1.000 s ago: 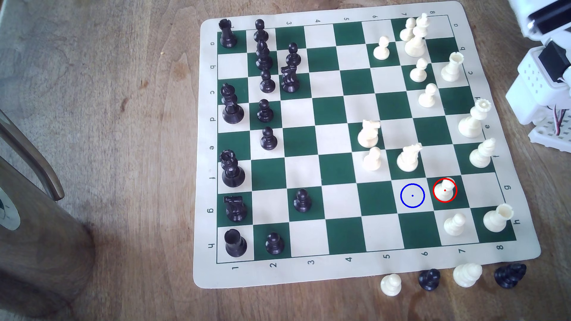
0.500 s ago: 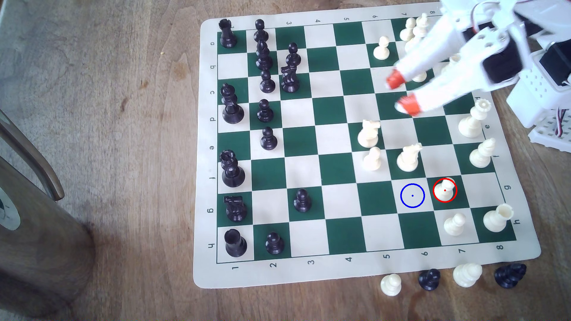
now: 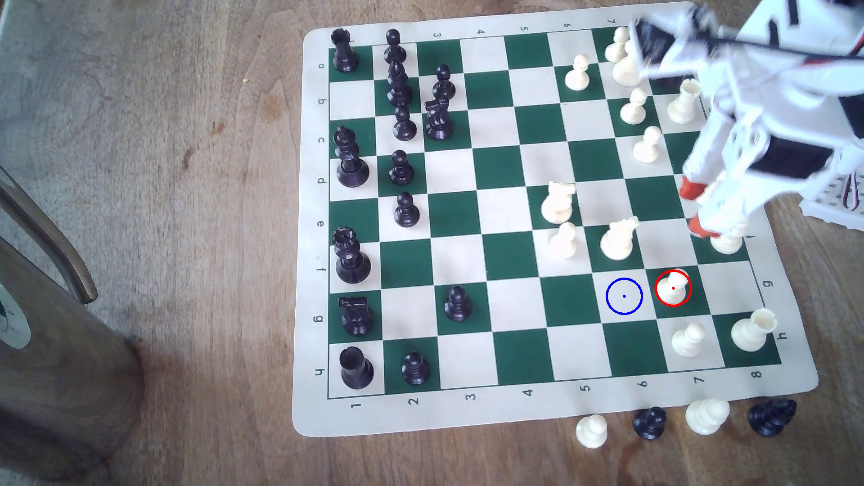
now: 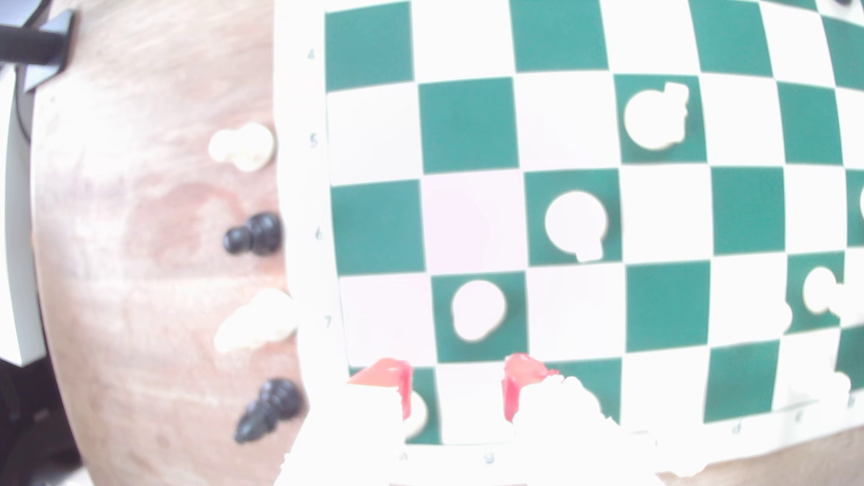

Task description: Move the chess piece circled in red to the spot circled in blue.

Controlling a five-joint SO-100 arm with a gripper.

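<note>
Tool (image 3: 695,208) is spread open with nothing between the red tips, hanging over the board (image 3: 311,233) edge on the exterior view's right, well short of the target. The pawn (image 3: 673,287) stands upright in the red ring on a dark green square. The spot (image 3: 624,296) is the bare cream square just beside it toward the exterior view's left. The grab is not yet made.

Risks as I judge them:
- The lower tip sits just over a white bishop (image 3: 727,243), so a careless drop or swing could topple it.
- A white knight (image 3: 618,240) stands diagonal to the pawn and beside the spot, and a second pawn (image 3: 686,339) sits on the next square the other way. Jaws held wide may clip either one.
- The pawn's ball head is small and smooth. A high pinch could squirt it out, and a slanted release could leave it straddling two squares.
- The wrist view is washed out, and white pieces fade into the cream squares there. I would not trust it for alignment.

Count, exterior view:
- Fourteen black pieces on the board, seven of them pawns by my read.
- White in sight: seven pawns, two knights, two rooks, the bishop, and a tall piece or two bunched at the far corner. The arm hides part of that edge, so this count is partial.
- Off the board on the counter (image 3: 187,233): four pieces, two white and two black.
- One red ring, one blue ring.
</note>
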